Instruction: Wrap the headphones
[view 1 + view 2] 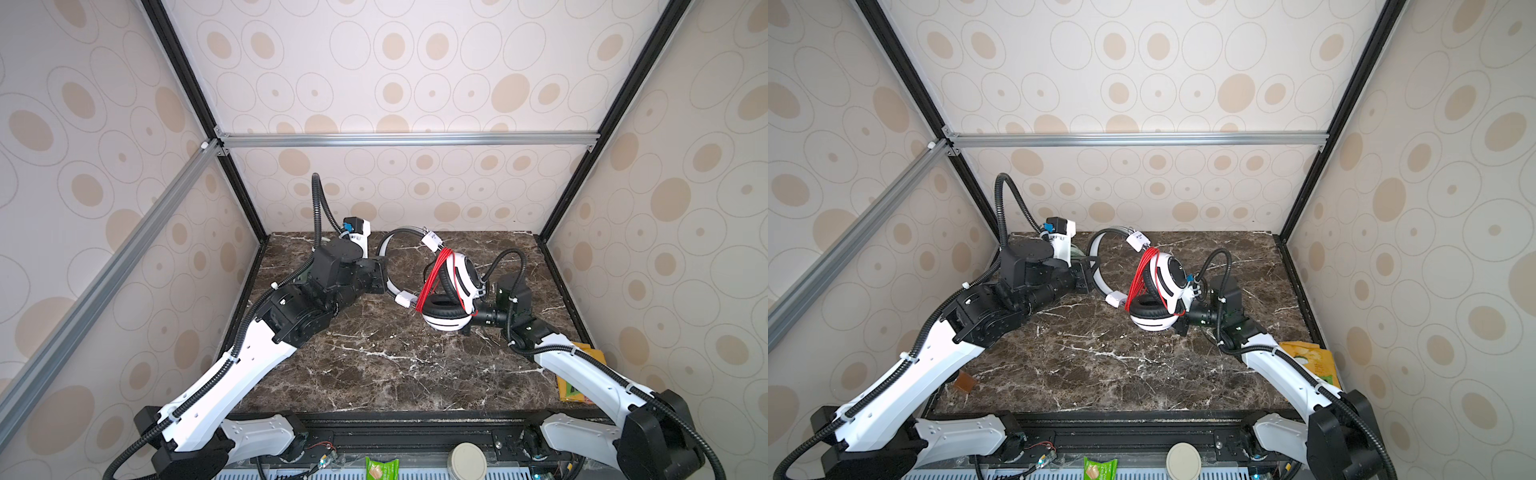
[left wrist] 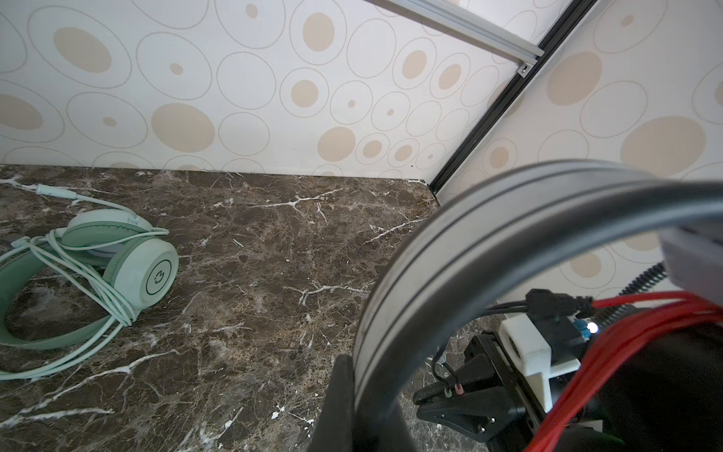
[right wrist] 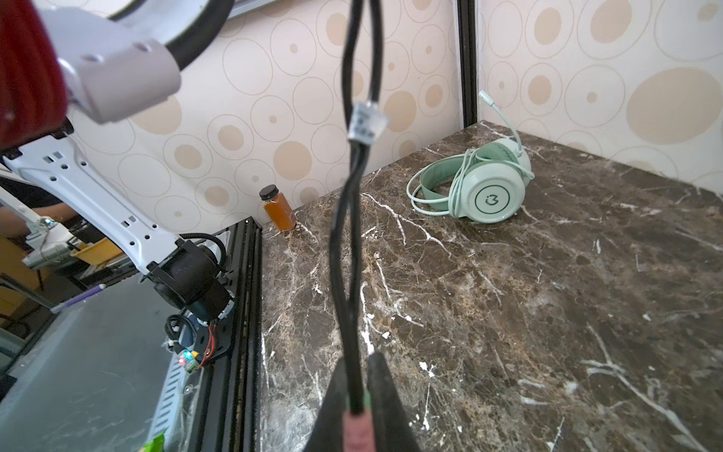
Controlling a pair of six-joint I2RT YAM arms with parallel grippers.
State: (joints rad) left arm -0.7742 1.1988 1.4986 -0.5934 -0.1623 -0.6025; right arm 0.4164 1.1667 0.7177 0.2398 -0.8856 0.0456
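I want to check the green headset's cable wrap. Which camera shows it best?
The right wrist view: the green headset lies whole and unblocked, cable looped around it. The left wrist view cuts its band off at the picture's edge. In both top views the left arm hides nearly all of it.

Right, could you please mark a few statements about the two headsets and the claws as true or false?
1. The left claw grips the white headset by its band. True.
2. The red cable lies loose on the table. False: it is wound round the white headset.
3. The right claw is open. False: it is shut on the black lead.
4. The green headset lies on the table, its cable looped round it. True.
5. The bottle stands upright. True.
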